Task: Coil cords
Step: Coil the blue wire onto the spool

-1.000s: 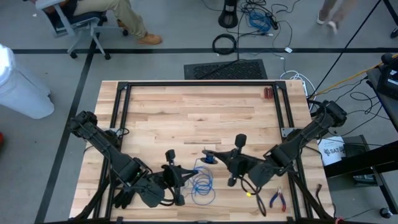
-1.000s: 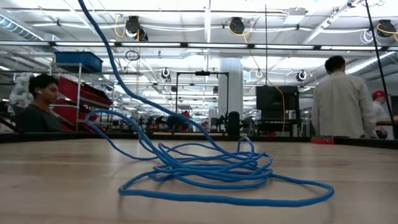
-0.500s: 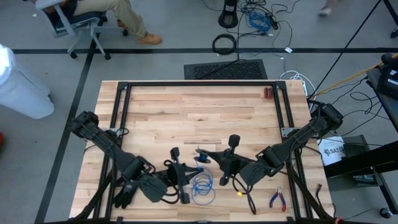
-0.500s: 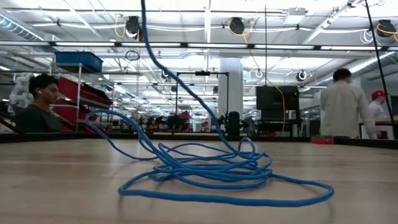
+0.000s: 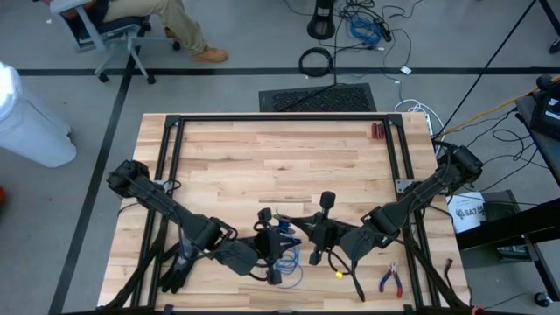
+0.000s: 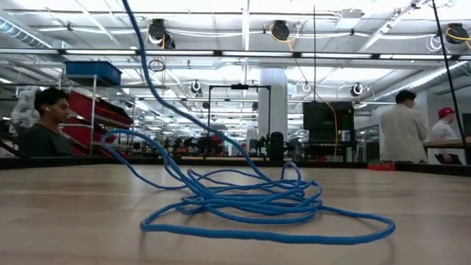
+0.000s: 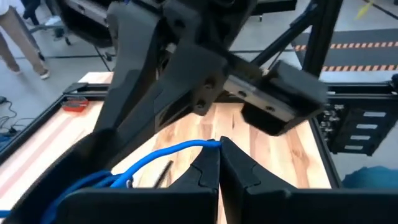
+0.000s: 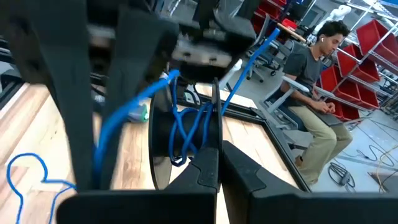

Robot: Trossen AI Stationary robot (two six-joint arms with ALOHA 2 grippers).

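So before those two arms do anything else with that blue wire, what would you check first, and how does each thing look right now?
1. Left end effector shut on the thin blue flexible cord: ok, the strand ends between its closed tips.
2. Right end effector shut: ok. Whether it pinches the cord: cannot tell, loops hang just past its tips.
3. Cord neatly coiled: not ok, a loose tangle lies on the light wooden table.
4. Strand rising from the pile is free of knots: cannot tell.
5. Red-handled pliers clear of the cord: ok, they lie apart near the right arm.
6. Black glove clear of the cord: ok, it lies beside the left arm.
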